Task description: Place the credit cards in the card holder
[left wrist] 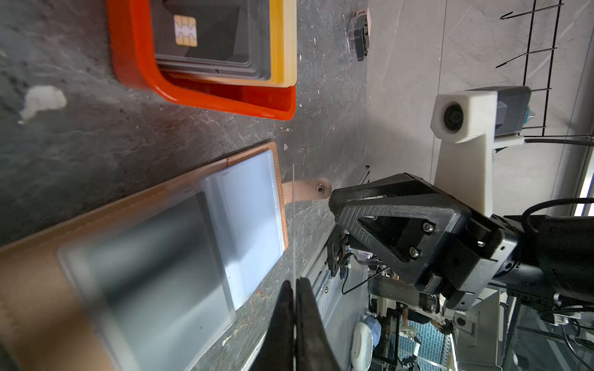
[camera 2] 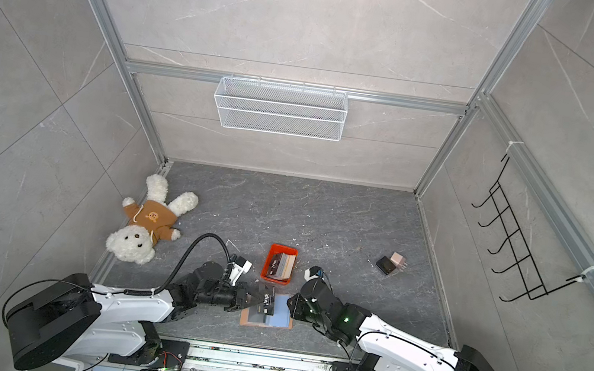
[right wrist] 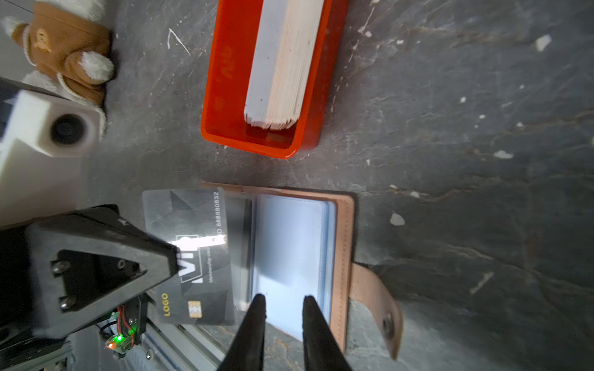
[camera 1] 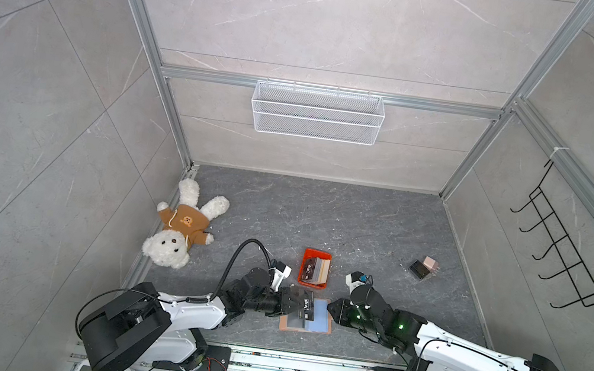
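The card holder point(camera 1: 322, 320) point(camera 2: 282, 315) lies open on the dark floor near the front, its clear bluish sleeves facing up and its snap tab point(right wrist: 379, 305) pointing right. My left gripper point(camera 1: 293, 306) point(left wrist: 294, 284) is shut on a black "VIP" credit card point(camera 1: 305, 306) point(right wrist: 193, 250) and holds it just above the holder's left half. In the left wrist view the card point(left wrist: 294, 225) shows edge-on. My right gripper point(camera 1: 330, 308) point(right wrist: 283, 298) stands narrowly open at the holder's right sleeves point(right wrist: 289, 244), with nothing between its fingers. More credit cards point(camera 1: 315, 271) stand stacked in the orange tray point(camera 1: 317, 252).
A teddy bear point(camera 1: 181, 226) lies at the left wall. A small black-and-pink block pair point(camera 1: 423, 267) sits to the right on the floor. A white wire basket point(camera 1: 316, 113) hangs on the back wall and a black hook rack point(camera 1: 560, 244) on the right wall.
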You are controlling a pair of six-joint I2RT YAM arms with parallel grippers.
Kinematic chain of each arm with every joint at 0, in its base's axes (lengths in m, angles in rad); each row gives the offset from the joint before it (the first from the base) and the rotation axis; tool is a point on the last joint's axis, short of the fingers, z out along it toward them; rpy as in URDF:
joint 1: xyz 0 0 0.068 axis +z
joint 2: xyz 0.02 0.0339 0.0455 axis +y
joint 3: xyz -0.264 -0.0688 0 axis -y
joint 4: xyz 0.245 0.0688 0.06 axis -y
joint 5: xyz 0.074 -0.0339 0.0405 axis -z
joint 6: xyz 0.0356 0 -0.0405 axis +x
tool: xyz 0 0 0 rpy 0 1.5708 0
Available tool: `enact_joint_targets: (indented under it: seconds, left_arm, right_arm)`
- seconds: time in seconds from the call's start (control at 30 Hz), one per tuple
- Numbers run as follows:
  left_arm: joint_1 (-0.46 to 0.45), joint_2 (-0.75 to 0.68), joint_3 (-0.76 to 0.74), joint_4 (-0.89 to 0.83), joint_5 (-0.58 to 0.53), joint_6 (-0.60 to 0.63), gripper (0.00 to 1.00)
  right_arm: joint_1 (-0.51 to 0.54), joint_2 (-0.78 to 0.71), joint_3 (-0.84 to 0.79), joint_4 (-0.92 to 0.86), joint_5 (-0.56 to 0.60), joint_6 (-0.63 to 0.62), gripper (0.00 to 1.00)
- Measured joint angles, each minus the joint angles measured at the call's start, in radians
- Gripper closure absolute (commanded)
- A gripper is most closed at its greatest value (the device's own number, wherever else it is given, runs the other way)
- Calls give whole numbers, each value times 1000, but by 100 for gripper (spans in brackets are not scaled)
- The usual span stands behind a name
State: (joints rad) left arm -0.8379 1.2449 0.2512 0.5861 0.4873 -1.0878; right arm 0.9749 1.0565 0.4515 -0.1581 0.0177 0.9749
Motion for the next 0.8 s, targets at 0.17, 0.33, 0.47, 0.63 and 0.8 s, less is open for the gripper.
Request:
enact_joint_targets:
  seconds: [0.17, 0.33, 0.47, 0.63, 0.8]
  left_arm:
    - [0, -32, 0, -24, -14, 11, 100]
    - [-4, -37, 0, -35, -18, 23, 100]
    - [-7, -31, 0, -32, -24, 31, 100]
    - [-7, -5, 0, -29, -14, 49, 100]
    - [-7, 7, 0, -24, -13, 57, 99]
  right_arm:
    - [16, 71, 23, -35, 48, 0, 78]
    - [18, 116, 35, -64, 77, 0, 79]
    - [20, 164, 62, -74, 84, -4, 80]
    - [21, 183, 68, -74, 84, -3, 84]
    - [36, 210, 78, -84, 91, -3, 85]
